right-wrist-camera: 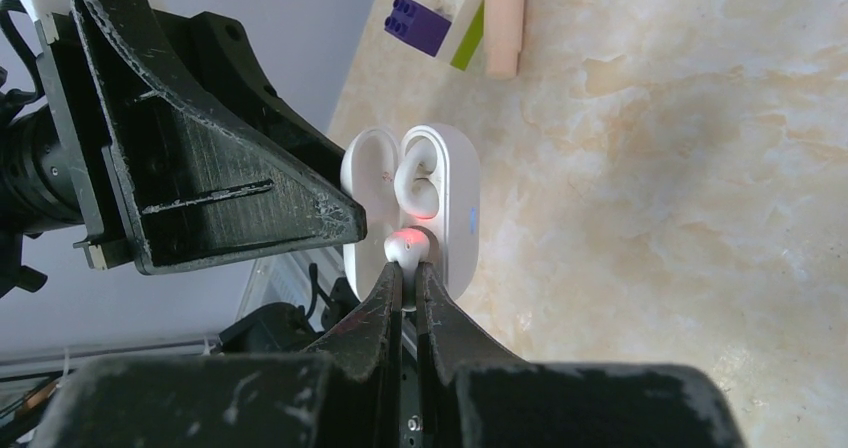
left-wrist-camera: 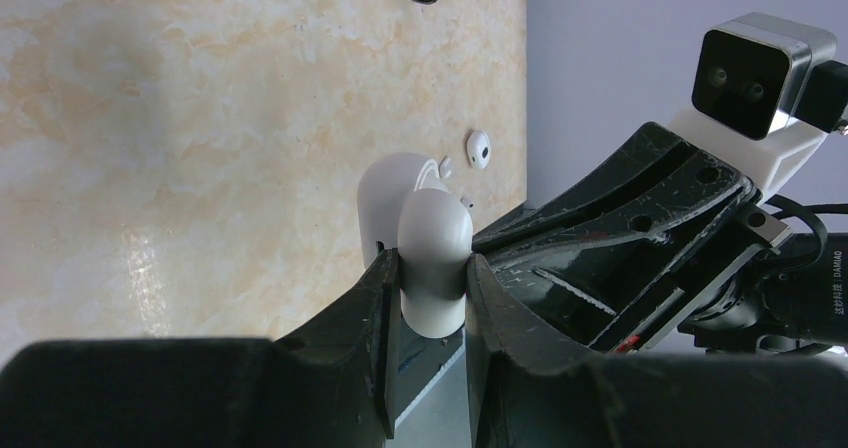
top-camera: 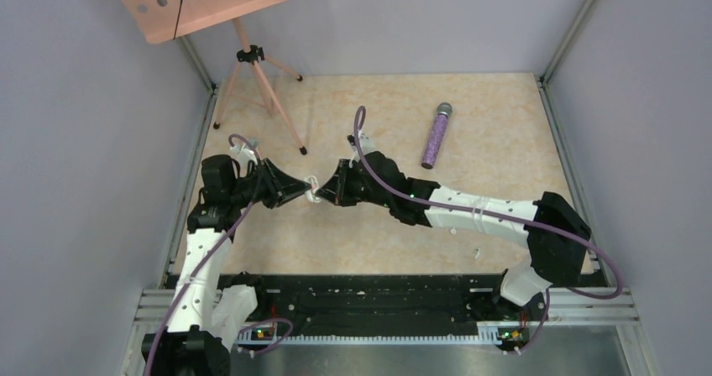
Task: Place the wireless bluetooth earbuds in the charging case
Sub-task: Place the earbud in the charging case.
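My left gripper is shut on the white charging case and holds it above the table with its lid open. In the right wrist view the open case faces me, and one white earbud sits in it. My right gripper is shut on a second white earbud, which glows red and touches the case's lower pocket. Both grippers meet at the table's left middle. Another white earbud lies on the table beyond the case. No purple earbuds show.
A purple glitter microphone lies at the back right. A pink tripod stand rises at the back left, one leg beside a purple, white and green toy block. Grey walls enclose the table.
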`<act>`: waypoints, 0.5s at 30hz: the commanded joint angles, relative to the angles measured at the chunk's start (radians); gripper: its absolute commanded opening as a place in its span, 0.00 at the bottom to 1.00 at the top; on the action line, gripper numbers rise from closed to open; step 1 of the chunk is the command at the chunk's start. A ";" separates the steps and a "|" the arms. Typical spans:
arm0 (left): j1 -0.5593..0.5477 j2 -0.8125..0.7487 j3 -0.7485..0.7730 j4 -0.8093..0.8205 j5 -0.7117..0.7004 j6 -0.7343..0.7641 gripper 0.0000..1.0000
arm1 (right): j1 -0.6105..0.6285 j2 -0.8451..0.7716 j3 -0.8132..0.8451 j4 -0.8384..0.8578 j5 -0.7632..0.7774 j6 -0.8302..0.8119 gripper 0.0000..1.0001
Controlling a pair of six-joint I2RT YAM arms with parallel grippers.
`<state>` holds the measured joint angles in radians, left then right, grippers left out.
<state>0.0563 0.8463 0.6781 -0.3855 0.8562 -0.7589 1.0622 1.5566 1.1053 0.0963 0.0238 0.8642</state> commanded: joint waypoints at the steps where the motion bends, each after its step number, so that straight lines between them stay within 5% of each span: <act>1: -0.005 -0.017 0.012 0.039 0.015 -0.002 0.00 | 0.023 0.021 0.063 0.007 0.008 0.004 0.00; 15: -0.005 -0.018 0.016 0.036 0.023 -0.004 0.00 | 0.070 0.041 0.090 -0.064 0.175 -0.071 0.00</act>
<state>0.0566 0.8463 0.6781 -0.3897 0.8398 -0.7574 1.1080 1.5871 1.1469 0.0574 0.1402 0.8345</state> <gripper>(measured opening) 0.290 0.017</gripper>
